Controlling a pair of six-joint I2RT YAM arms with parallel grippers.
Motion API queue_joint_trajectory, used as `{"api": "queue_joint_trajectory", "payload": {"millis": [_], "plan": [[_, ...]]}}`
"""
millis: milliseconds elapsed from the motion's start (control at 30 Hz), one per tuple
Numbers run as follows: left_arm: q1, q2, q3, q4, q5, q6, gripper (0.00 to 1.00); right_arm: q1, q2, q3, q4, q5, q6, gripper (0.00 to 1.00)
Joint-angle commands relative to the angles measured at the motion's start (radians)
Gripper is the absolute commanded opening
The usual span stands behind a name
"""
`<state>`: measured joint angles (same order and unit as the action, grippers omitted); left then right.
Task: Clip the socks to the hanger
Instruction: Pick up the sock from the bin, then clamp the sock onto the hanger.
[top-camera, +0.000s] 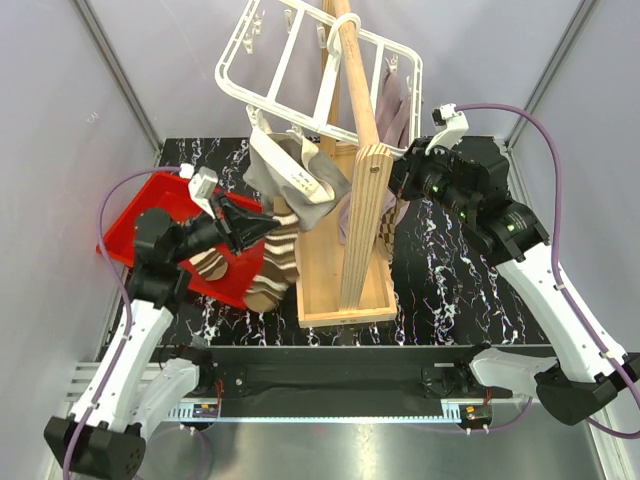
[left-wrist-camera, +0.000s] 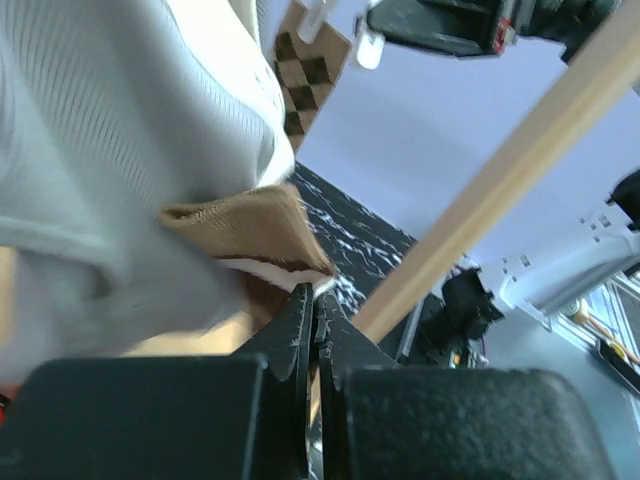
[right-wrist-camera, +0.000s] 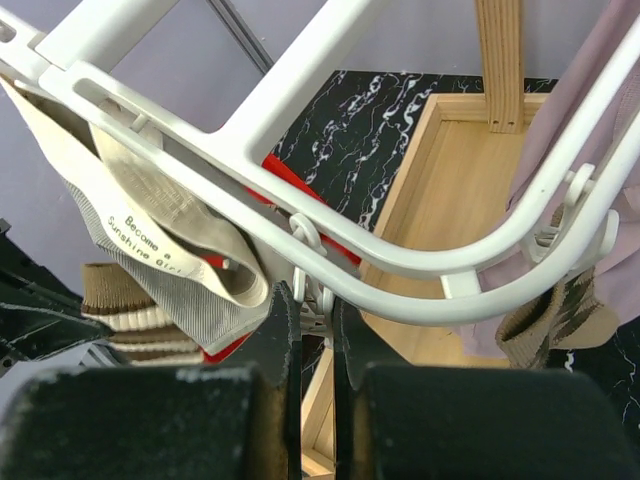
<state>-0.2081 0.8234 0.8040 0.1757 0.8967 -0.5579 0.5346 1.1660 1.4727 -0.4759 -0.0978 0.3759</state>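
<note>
While the white hanger (top-camera: 300, 70) is being carried by its hook on the pole of the wooden stand (top-camera: 362, 200), a brown striped sock (top-camera: 272, 262) is being held up between the red tray (top-camera: 125, 235) and the stand by the left gripper (top-camera: 266, 228), whose jaws are being pressed together on the sock's cuff. A grey and cream sock (top-camera: 290, 175) is being held at the hanger's near bar, and a mauve sock (top-camera: 395, 100) at its far side. A small white peg (right-wrist-camera: 306, 235) under the hanger's curved corner is being pinched by the right gripper (right-wrist-camera: 313, 303), just beside the cream sock.
</note>
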Motion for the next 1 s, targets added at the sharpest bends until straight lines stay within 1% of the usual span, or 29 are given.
{"api": "queue_joint_trajectory", "payload": {"millis": [0,33,67,100,133,167,200,267,300,367,400,433,500,533,600,633,700,733,767,800,833,867,900,933,967], "plan": [[-0.002,-0.096,0.073,-0.108,0.076,0.084,0.0,0.001,-0.011,0.02,-0.038,-0.036,-0.025,0.0],[-0.001,-0.119,0.083,-0.155,0.073,0.078,0.0,0.002,-0.014,0.02,-0.04,-0.034,-0.029,0.0],[-0.001,-0.156,0.083,-0.16,0.082,0.063,0.0,-0.001,-0.015,0.021,-0.041,-0.033,-0.037,0.0],[-0.002,-0.167,0.074,-0.113,0.099,0.035,0.0,0.001,-0.017,0.021,-0.046,-0.037,-0.041,0.0],[-0.01,-0.171,0.06,-0.058,0.122,-0.053,0.0,-0.001,-0.019,0.02,-0.044,-0.043,-0.046,0.0],[-0.014,-0.161,0.038,-0.006,0.172,-0.086,0.0,0.001,-0.023,0.017,-0.041,-0.048,-0.054,0.0],[-0.02,-0.149,0.035,0.028,0.185,-0.102,0.0,0.001,-0.028,0.009,-0.03,-0.054,-0.055,0.0],[-0.043,-0.081,0.053,0.083,0.202,-0.106,0.0,0.001,-0.032,0.005,-0.021,-0.063,-0.052,0.0],[-0.06,-0.048,0.063,0.138,0.215,-0.112,0.0,0.001,-0.034,0.0,-0.015,-0.077,-0.052,0.0],[-0.079,0.015,0.087,0.177,0.255,-0.131,0.0,0.002,-0.038,0.003,-0.007,-0.098,-0.037,0.0],[-0.095,0.073,0.104,0.252,0.269,-0.146,0.0,0.001,-0.039,0.0,0.003,-0.123,-0.031,0.0],[-0.131,0.097,0.113,0.278,0.287,-0.155,0.0,0.002,-0.045,-0.003,0.013,-0.137,-0.025,0.0],[-0.171,0.175,0.165,0.257,0.294,-0.122,0.0,0.001,-0.063,-0.028,0.057,-0.172,-0.008,0.0],[-0.18,0.209,0.188,0.245,0.306,-0.085,0.0,-0.001,-0.069,-0.034,0.069,-0.181,-0.002,0.0],[-0.191,0.256,0.227,0.248,0.306,-0.068,0.0,0.001,-0.078,-0.043,0.094,-0.204,0.009,0.0],[-0.197,0.298,0.257,0.263,0.291,-0.077,0.0,0.001,-0.081,-0.041,0.097,-0.201,0.017,0.0],[-0.203,0.322,0.287,0.268,0.259,-0.077,0.0,0.004,-0.078,-0.028,0.08,-0.162,0.044,0.0],[-0.221,0.327,0.306,0.256,0.21,-0.048,0.0,0.002,-0.075,-0.022,0.071,-0.145,0.058,0.0],[-0.232,0.332,0.32,0.222,0.184,-0.01,0.0,0.001,-0.069,-0.014,0.06,-0.123,0.086,0.0],[-0.264,0.332,0.342,0.093,0.141,0.043,0.0,0.001,-0.063,0.001,0.034,-0.077,0.101,0.0],[-0.287,0.333,0.366,0.008,0.017,0.178,0.0,0.001,-0.058,0.012,0.017,-0.059,0.11,0.0],[-0.315,0.323,0.391,-0.055,-0.067,0.241,0.0,0.001,-0.036,0.027,-0.004,-0.036,0.13,0.0],[-0.377,0.316,0.389,-0.108,-0.144,0.292,0.0,0.001,-0.025,0.069,-0.065,0.013,0.139,0.0],[-0.407,0.309,0.383,-0.111,-0.277,0.373,0.0,0.001,-0.013,0.089,-0.09,0.03,0.153,0.0],[-0.436,0.3,0.361,-0.105,-0.341,0.404,0.0,0.001,0.007,0.104,-0.111,0.05,0.161,0.0]]}}
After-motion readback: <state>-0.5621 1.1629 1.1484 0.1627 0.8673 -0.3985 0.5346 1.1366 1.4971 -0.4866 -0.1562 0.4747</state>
